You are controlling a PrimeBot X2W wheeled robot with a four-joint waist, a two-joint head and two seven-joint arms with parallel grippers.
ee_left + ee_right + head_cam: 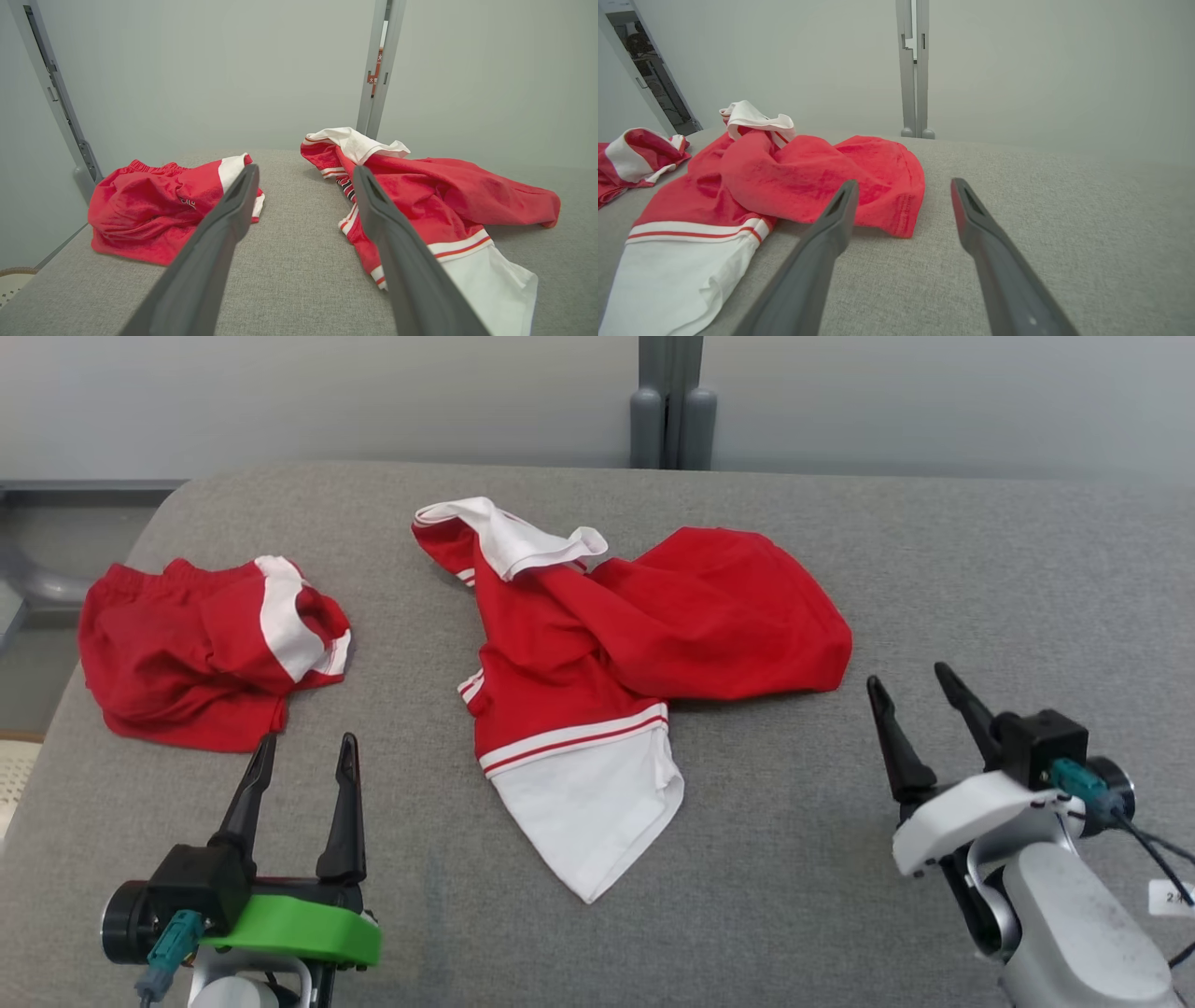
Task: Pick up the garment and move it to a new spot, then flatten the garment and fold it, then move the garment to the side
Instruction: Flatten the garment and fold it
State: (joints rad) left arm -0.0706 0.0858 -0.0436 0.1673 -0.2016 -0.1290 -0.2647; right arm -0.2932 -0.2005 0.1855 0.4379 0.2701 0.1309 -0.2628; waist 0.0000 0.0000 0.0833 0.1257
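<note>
Left gripper point(308, 739) near-left of the garment point(597, 653), right gripper point(907, 675) near-right; both spread wide, empty. Garment crumpled mid-way across grey fabric table point(794, 859). Second red bundle point(187, 649) to its left. Beyond it: grey post point(672, 401), pale wall point(327, 392).

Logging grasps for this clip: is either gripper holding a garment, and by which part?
Nothing is held; the left gripper and right gripper both stand open.
</note>
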